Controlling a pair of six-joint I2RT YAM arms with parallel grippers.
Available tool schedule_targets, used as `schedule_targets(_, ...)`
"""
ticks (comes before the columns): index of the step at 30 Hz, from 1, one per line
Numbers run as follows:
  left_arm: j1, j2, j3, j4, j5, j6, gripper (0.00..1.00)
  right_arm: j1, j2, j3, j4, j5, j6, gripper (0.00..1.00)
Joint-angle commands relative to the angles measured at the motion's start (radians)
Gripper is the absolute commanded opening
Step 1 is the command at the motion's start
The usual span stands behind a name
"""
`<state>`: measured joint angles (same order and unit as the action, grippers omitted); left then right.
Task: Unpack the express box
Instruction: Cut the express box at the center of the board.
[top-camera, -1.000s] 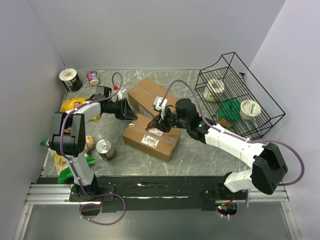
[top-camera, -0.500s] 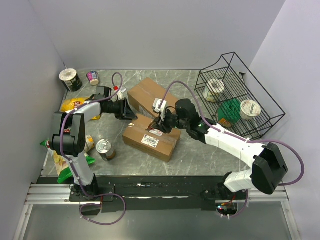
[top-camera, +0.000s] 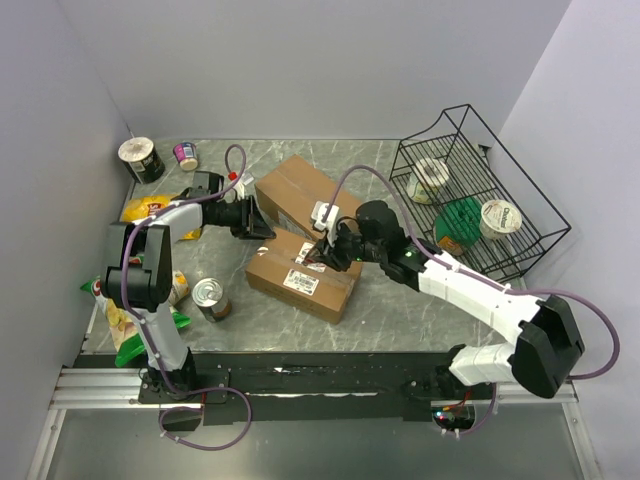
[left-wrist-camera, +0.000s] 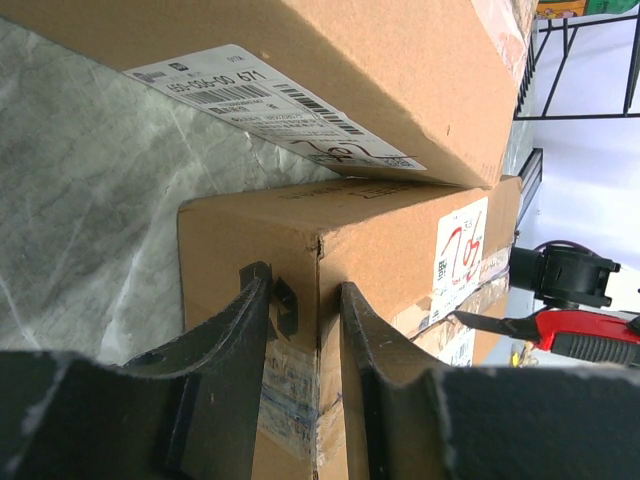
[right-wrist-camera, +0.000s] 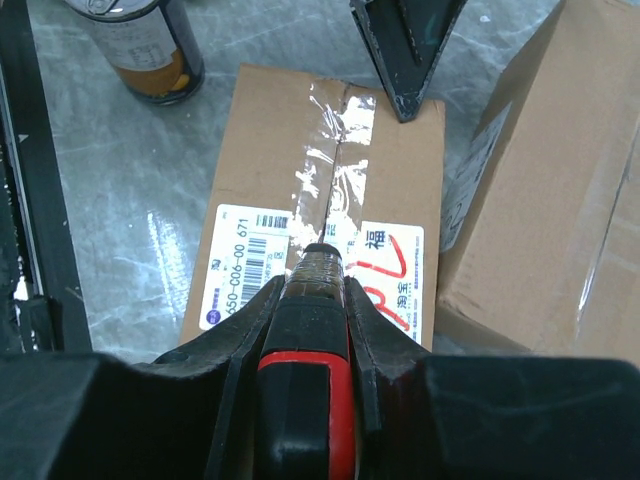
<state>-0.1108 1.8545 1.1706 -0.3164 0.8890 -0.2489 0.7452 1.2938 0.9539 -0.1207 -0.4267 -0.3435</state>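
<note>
box: express box (top-camera: 300, 275) flat on desk (top-camera: 400, 310), against second carton (top-camera: 300, 190) | left gripper (left-wrist-camera: 300, 300) clamped on its corner, I judge to stop sliding | right gripper (right-wrist-camera: 315, 290) clamped on cutter (right-wrist-camera: 305, 400), blade on taped seam (right-wrist-camera: 335, 150) for slitting

A: What is different vs. the earlier pics?

B: Only the right arm. In the top view the right gripper (top-camera: 325, 250), w/ the cutter (right-wrist-camera: 305, 400) in it, has slid a little toward 4 o'clock over the box (top-camera: 300, 278).

A: And the rest of that arm?

B: It went the same way. The white camera block (top-camera: 325, 212) on the wrist shifted approx. toward 4 o'clock too, and the elbow (top-camera: 545, 345) sits now a bit more toward 4 o'clock, nearer the right side.
</note>
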Motion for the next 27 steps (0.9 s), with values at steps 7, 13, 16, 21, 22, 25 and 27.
schedule_targets(7, -0.01, 0.112, -0.048, -0.044, -0.317, 0.088, 0.27, -0.007, -0.128, -0.046, -0.189, 0.045, 0.021, 0.0)
schedule_targets(13, -0.01, 0.112, -0.046, -0.047, -0.321, 0.088, 0.27, -0.006, -0.16, -0.07, -0.237, 0.072, 0.05, 0.0)
schedule_targets(16, -0.009, 0.11, -0.046, -0.049, -0.328, 0.089, 0.26, -0.007, -0.182, -0.078, -0.266, 0.082, 0.051, 0.0)
schedule_targets(21, -0.004, 0.109, -0.049, -0.049, -0.34, 0.094, 0.25, -0.01, -0.228, -0.084, -0.313, 0.1, 0.041, 0.0)
schedule_targets(22, -0.003, 0.109, -0.048, -0.05, -0.34, 0.095, 0.25, -0.012, -0.24, -0.086, -0.333, 0.101, 0.041, 0.0)
schedule_targets(25, 0.0, 0.112, -0.048, -0.049, -0.344, 0.099, 0.24, -0.02, -0.264, -0.084, -0.361, 0.108, 0.04, 0.0)
schedule_targets(27, 0.002, 0.112, -0.046, -0.05, -0.344, 0.1, 0.24, -0.023, -0.277, -0.092, -0.379, 0.109, 0.038, 0.0)
